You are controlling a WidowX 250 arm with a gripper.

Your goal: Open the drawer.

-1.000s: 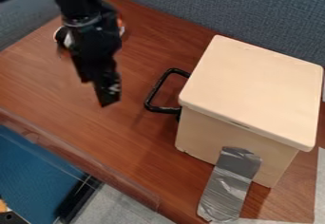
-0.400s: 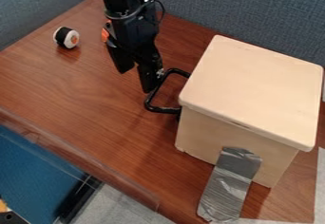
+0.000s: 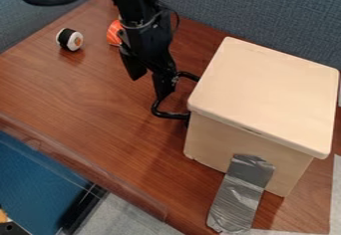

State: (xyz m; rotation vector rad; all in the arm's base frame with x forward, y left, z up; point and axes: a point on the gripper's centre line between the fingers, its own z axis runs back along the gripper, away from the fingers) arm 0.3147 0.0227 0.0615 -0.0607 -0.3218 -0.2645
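From where I stand, looking down through the camera view, I count one pale wooden box (image 3: 263,92) at the right of the brown table (image 3: 86,97), and one black handle (image 3: 170,115) on it, the pull for the drawer. There's one black gripper (image 3: 148,87), one strip of grey tape (image 3: 241,194), and two small things toward the back left: one black-and-white roll (image 3: 69,39) with an orange middle, and one orange piece (image 3: 114,33), partly behind the arm.

The handle sticks out of the box's left side, pointing left across the table. Its long outer bar slants from upper right to lower left. The box's lid looks longest from upper left to lower right, and the tape runs down its near side onto the table.

The gripper hangs at the handle with its two fingers spread, a gap showing between them. The one nearer the box overlaps the outer bar from here; whether they touch, I can't tell. The other finger is off to the left of the handle.
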